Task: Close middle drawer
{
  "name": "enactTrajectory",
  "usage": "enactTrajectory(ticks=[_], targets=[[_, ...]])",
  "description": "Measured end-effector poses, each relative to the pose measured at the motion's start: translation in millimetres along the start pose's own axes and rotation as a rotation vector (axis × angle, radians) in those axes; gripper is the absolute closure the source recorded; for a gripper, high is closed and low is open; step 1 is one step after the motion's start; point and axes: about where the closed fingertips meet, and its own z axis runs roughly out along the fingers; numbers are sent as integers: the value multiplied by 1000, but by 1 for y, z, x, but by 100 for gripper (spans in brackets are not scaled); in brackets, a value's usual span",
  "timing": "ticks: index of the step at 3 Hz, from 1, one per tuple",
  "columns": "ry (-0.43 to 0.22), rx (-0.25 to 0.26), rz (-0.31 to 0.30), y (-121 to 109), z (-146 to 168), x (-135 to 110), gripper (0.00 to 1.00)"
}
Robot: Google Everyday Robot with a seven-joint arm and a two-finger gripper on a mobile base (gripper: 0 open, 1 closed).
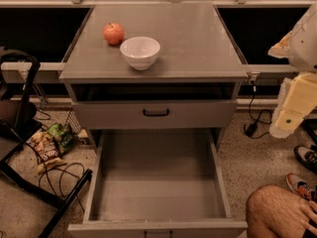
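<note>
The middle drawer (157, 182) is pulled far out of the grey cabinet toward the camera. Its long plain grey tray is empty, and its low front panel (157, 228) lies at the bottom edge of the view, with only a hint of its handle showing. Above it, another grey drawer (154, 114) with a black handle sits nearly shut. My gripper (291, 109) shows as cream-coloured parts at the right edge. It hangs to the right of the cabinet well above the cabinet top's height, apart from both drawers.
A red apple (114, 33) and a white bowl (140, 52) sit on the cabinet top (198, 43). A person's bare knee (282, 213) and shoes (303, 185) are at the lower right. Snack bags (49, 145), cables and a black chair frame (29, 133) are on the floor to the left.
</note>
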Motion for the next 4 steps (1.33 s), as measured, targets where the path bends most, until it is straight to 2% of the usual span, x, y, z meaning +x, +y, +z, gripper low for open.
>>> enactTrajectory(ticks=[1, 2, 3, 4], targets=[[-6, 16, -17, 16, 17, 3, 0], [-14, 55, -19, 47, 52, 22, 0], [-21, 72, -5, 82, 97, 48, 0], [10, 28, 21, 126, 152, 82, 0]])
